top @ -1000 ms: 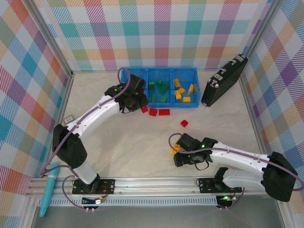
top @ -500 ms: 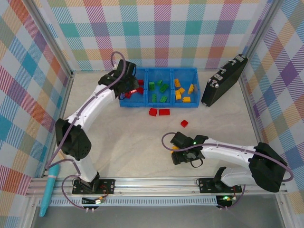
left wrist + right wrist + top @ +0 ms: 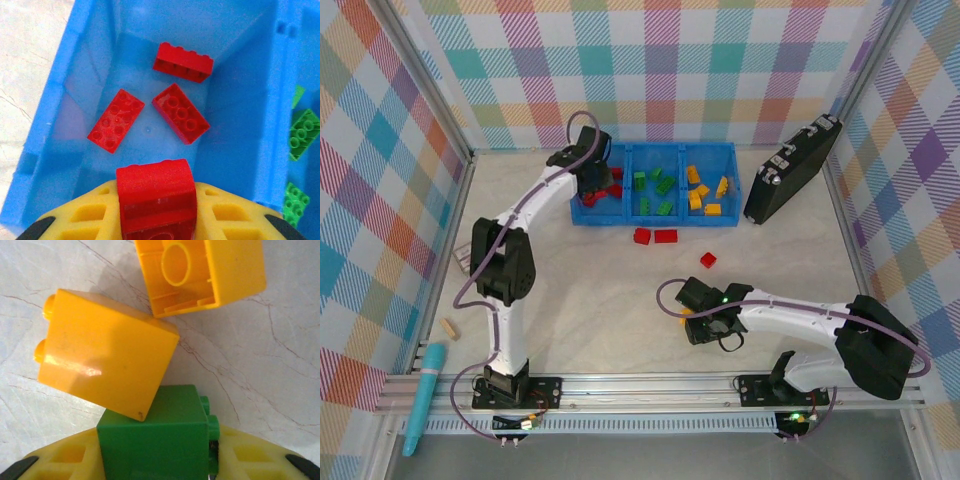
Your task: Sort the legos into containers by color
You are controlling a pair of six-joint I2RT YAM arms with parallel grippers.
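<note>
From above: left gripper (image 3: pixel 595 188) down over the left compartment of the blue tray (image 3: pixel 650 149), right by the red bricks (image 3: pixel 613 190) lying in it; green bricks (image 3: pixel 656 190) in the middle compartment, yellow bricks (image 3: pixel 705 192) in the right one. On the table (image 3: pixel 570 300) just in front of the tray, a pair of loose red bricks (image 3: pixel 666 236) side by side, and a third red brick (image 3: pixel 708 259) nearer the right arm. Right gripper (image 3: pixel 705 322) low on the table, well apart from the tray, with a bit of yellow at its left side. Black case (image 3: pixel 792 170) leaning just right of the tray. From the left wrist: jaws clamped on a red curved-top brick (image 3: pixel 156 197), yellow fingers (image 3: pixel 85 217) on either side, held over the compartment floor; three red bricks below, close together, one studs-up, one hollow underside up and one on its side at the far wall; green bricks past the divider on the right. From the right wrist: green brick (image 3: pixel 155 435) seated between the yellow pads (image 3: pixel 65 457), jaws closed against its sides, studs pointing right; a yellow-orange brick (image 3: pixel 107 352) tilted, its lower corner touching the green brick's top edge; a second yellow brick (image 3: pixel 200 272) just beyond, hollow underside up, on bare table.
</note>
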